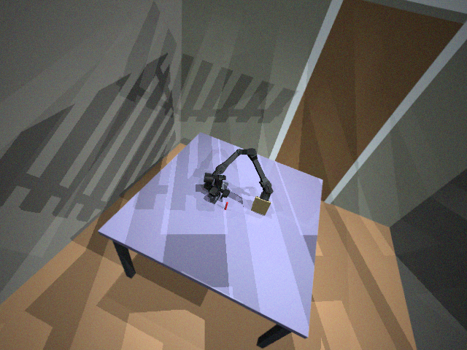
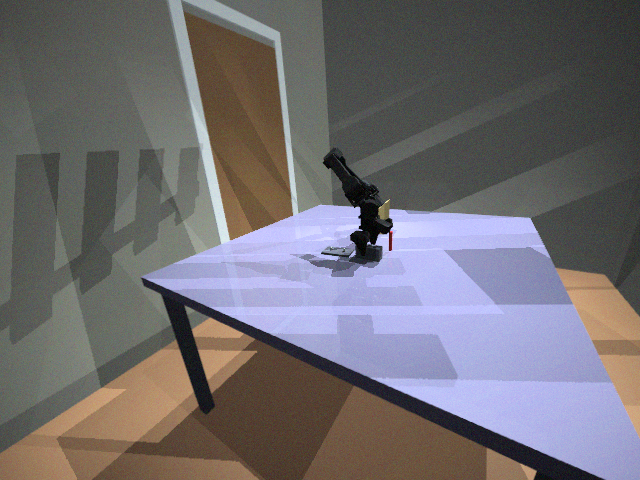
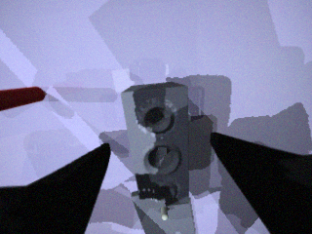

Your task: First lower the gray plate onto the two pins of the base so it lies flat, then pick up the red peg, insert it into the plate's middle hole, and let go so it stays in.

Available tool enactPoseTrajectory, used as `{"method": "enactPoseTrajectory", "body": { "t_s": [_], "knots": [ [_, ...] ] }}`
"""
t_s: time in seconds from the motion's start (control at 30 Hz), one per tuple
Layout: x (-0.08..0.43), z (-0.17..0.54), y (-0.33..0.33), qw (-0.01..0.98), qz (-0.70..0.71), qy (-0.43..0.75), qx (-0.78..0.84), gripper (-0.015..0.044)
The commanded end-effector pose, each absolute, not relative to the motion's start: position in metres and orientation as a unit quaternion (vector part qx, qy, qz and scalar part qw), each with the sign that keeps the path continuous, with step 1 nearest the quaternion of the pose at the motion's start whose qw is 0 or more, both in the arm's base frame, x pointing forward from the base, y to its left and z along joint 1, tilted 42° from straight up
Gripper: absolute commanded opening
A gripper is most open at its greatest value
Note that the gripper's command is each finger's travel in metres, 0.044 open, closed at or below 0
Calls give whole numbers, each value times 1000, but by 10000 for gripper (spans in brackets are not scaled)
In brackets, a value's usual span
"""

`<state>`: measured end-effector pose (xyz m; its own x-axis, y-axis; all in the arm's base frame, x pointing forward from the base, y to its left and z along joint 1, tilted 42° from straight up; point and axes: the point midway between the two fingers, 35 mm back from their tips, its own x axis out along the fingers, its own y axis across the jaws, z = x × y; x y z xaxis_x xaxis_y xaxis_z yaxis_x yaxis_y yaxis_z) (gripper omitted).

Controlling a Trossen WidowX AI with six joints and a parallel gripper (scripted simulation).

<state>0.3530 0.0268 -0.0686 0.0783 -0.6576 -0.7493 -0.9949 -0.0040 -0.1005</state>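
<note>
The gray plate point(image 3: 157, 136) is a thick gray block with round holes and lies on the table. It also shows in the exterior view point(image 2: 373, 252). The flat base point(image 3: 163, 214) with a small pale pin lies against its near end; it also shows in the exterior view point(image 2: 338, 251). The red peg point(image 3: 19, 97) stands apart on the table, upright in the exterior and top views point(image 2: 390, 240) point(image 1: 226, 205). My gripper point(image 3: 158, 141) is open and empty. It hangs low over the plate with one finger on each side, also seen in the top and exterior views point(image 1: 217, 192) point(image 2: 361, 240).
The arm's tan mount point(image 1: 260, 205) stands on the table to the right of the parts. The table edges are far from the work area. A doorway point(image 1: 358, 94) is behind the table.
</note>
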Motion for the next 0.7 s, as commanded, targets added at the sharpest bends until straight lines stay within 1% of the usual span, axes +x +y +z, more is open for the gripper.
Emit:
{"method": "enactPoseTrajectory", "body": {
  "t_s": [0.0, 0.33, 0.67],
  "knots": [
    [352, -73, 23, 319, 262, 626, -661, 440],
    [352, -83, 14, 318, 264, 626, -661, 440],
    [352, -83, 14, 318, 264, 626, -661, 177]
  ]
}}
